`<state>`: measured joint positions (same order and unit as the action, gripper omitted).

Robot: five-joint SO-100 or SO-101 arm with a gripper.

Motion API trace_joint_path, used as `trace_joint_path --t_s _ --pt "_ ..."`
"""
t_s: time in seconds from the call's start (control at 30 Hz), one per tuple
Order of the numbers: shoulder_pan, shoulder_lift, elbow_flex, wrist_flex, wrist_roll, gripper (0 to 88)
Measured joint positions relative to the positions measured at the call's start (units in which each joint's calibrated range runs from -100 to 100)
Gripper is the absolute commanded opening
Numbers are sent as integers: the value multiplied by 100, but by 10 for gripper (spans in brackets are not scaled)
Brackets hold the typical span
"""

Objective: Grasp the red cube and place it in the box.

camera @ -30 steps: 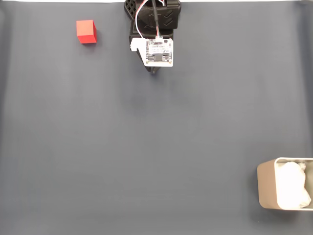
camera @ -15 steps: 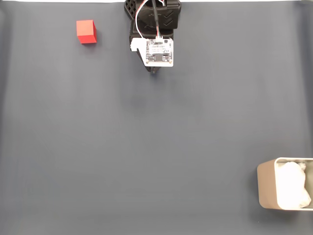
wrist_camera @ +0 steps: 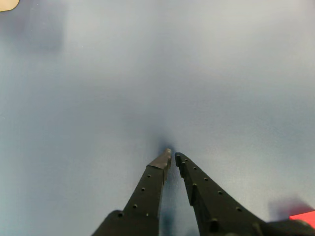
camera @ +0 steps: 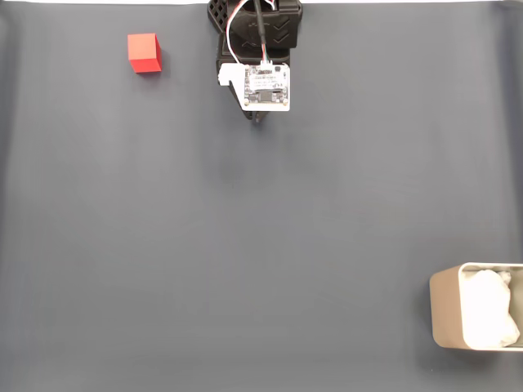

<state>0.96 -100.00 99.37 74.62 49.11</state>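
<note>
Black pincer (wrist_camera: 172, 156) fingers sit nearly clenched in the wrist view, tips almost touching, nothing between them, close above the dark blue-grey mat (camera: 245, 245). In the fixed view the arm (camera: 257, 49) sits at twelve o'clock, the red cube (camera: 144, 53) lies at about ten o'clock, well apart from it, and the box (camera: 445, 314) with white lining sits at four o'clock by the edge.

In the fixed view, the beige-grey rounded box with white paper lining (camera: 446, 318) is being cut off by the right edge. In the wrist view, the small bright red cube (wrist_camera: 303, 217) is being clipped at the lower right corner, and a pale rounded shape (wrist_camera: 7, 4) at the top left is too cropped to be identified.
</note>
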Motion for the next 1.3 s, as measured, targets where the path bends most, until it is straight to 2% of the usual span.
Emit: trace_joint_path --t_s 0.7,0.9,1.07,1.3 --pt "0 0 0 -24 0 0" --pt "0 165 -226 -1313 -83 11" --pt "-148 1120 -1691 -1893 -112 10" --pt "-171 2996 -5018 -1567 -122 11"
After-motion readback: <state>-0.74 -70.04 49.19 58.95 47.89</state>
